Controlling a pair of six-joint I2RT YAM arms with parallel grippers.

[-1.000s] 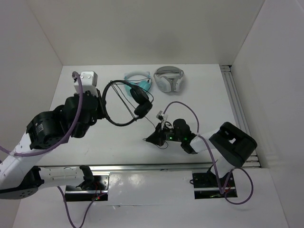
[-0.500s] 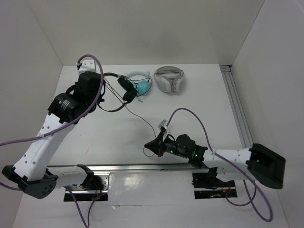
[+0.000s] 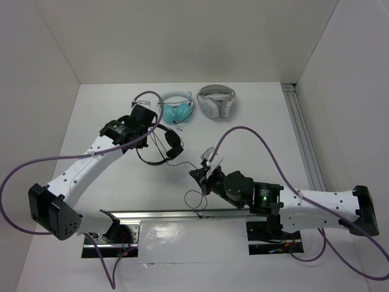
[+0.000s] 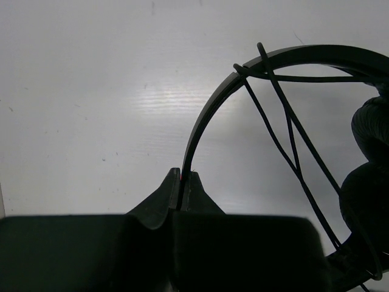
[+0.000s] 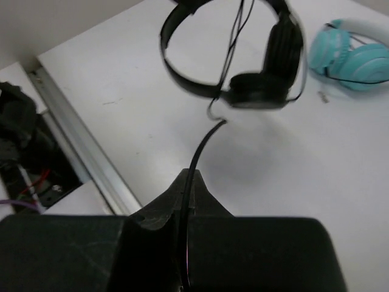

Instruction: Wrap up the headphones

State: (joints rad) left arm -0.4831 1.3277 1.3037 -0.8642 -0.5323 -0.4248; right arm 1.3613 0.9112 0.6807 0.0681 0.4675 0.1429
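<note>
No readable text, label or number shows on anything.

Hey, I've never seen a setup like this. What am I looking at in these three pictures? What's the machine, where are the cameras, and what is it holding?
This is a pair of robot arms bolted at the near edge of a white table. One picture looks down from above. The other two come from a small camera on each wrist, so the dark shapes at the bottom are that arm's own fingers. At the back of the table lie teal headphones and white-grey headphones. The left gripper is shut on the thin headband of the black headphones. The right gripper is shut on their thin cable, part of which crosses the headband.
</note>
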